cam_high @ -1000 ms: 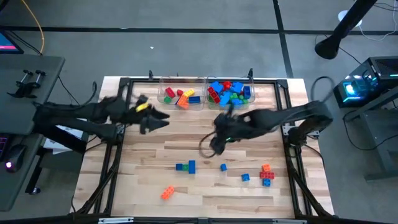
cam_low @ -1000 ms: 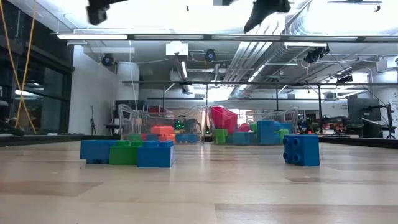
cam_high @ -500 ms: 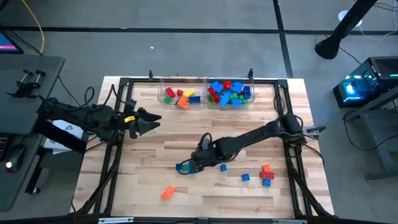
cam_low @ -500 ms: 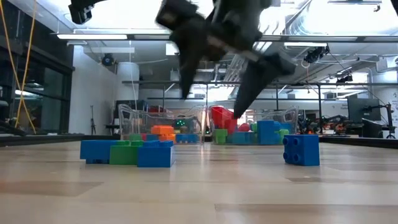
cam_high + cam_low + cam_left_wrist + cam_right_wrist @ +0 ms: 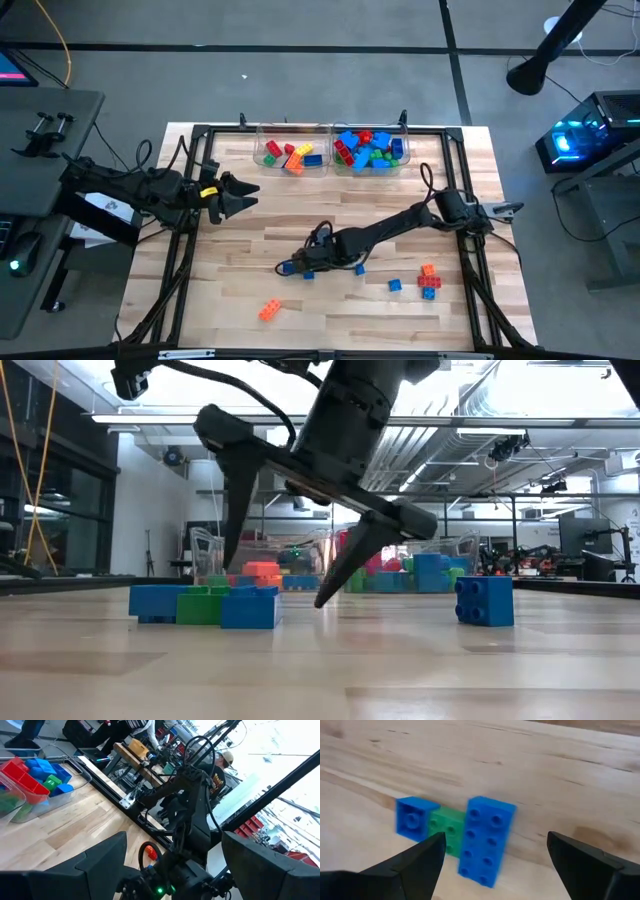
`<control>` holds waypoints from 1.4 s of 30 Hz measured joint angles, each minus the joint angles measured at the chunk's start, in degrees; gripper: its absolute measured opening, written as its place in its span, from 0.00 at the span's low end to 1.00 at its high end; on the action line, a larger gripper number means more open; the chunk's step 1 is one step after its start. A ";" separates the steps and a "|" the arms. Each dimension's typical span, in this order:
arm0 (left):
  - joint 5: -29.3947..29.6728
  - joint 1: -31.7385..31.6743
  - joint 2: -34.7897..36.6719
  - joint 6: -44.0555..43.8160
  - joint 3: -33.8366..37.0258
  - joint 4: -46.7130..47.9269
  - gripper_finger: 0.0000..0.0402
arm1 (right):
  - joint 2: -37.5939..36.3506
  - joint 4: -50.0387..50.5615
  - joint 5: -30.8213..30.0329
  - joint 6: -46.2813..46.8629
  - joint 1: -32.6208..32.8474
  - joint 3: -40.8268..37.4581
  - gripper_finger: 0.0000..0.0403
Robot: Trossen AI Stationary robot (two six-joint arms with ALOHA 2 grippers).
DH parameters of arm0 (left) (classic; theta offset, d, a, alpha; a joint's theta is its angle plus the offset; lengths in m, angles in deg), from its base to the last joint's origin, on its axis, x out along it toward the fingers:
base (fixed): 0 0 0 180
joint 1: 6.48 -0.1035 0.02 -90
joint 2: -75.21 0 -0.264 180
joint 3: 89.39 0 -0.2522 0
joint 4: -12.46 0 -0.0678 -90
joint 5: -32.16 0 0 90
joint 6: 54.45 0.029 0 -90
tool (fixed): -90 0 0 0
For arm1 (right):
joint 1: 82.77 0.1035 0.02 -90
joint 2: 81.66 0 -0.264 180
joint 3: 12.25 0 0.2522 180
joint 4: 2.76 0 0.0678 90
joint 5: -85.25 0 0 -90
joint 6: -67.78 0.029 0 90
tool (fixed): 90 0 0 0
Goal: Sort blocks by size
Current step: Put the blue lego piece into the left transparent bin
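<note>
Blocks (image 5: 455, 837) here are joined: a long blue brick, a green piece and a small blue cube, lying mid-table. I judge them light, rigid and slick, so I'd pinch the long brick across its flat sides. My right gripper (image 5: 275, 575) hangs over them, fingers spread. Left gripper (image 5: 232, 193) waits near the table's left edge, fingers apart.

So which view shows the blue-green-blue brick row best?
The right wrist view: the row's long blue brick lies unobstructed between the open right gripper fingers. The low view shows it side-on; in the high view the gripper partly hides it; the left wrist view misses it.
</note>
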 joint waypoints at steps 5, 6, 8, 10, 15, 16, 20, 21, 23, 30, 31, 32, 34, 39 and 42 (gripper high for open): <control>0.00 0.00 0.02 0.00 -0.02 1.25 0.77 | 0.99 3.81 1.79 -0.59 -0.32 0.03 0.85; -0.02 0.00 0.00 0.00 -0.02 1.50 0.77 | 0.87 5.08 1.84 -0.64 -0.29 0.13 0.85; -0.02 0.00 0.00 0.00 -0.02 1.76 0.77 | 0.62 7.09 1.84 -1.06 -0.29 0.09 0.85; -0.02 0.00 0.00 0.00 -0.02 1.75 0.77 | 0.46 8.91 1.88 -1.22 -0.29 0.10 0.85; -0.02 -0.04 0.00 0.00 -0.04 1.69 0.77 | -0.85 10.98 1.73 -1.63 -0.29 -0.06 0.85; -0.02 -0.04 -0.01 0.00 -0.04 1.69 0.77 | -1.31 11.09 1.67 -1.59 -0.29 -0.07 0.85; -0.02 -0.04 0.00 0.00 -0.04 1.67 0.77 | -2.71 10.41 1.44 0.04 -0.29 -0.03 0.85; -0.02 -0.04 0.00 0.00 -0.04 1.67 0.77 | -2.70 9.75 1.44 0.64 -0.29 -0.03 0.85; -0.02 -0.04 -0.02 0.00 -0.04 1.69 0.77 | -2.47 8.15 1.47 1.63 -0.17 -0.09 0.85; -0.02 -0.04 0.00 0.00 -0.04 1.71 0.77 | -2.56 9.45 1.27 2.91 -0.12 -0.15 0.85; -0.02 -0.04 0.00 0.07 -0.04 1.72 0.77 | -2.48 9.98 1.27 3.06 -0.12 -0.18 0.85; -0.02 -0.04 -0.01 0.34 -0.04 1.74 0.77 | -2.31 10.09 1.27 3.20 -0.14 -0.18 0.84; -0.02 -0.04 0.00 0.96 -0.04 1.74 0.77 | -2.07 9.70 1.41 3.24 -0.23 -0.22 0.83; -0.02 -0.04 0.00 0.98 -0.05 1.74 0.77 | -2.08 8.31 1.13 4.72 -0.23 -0.21 0.79; -0.02 -0.04 -0.01 1.03 -0.04 1.74 0.77 | -1.80 8.31 1.16 4.74 -0.23 -0.22 0.79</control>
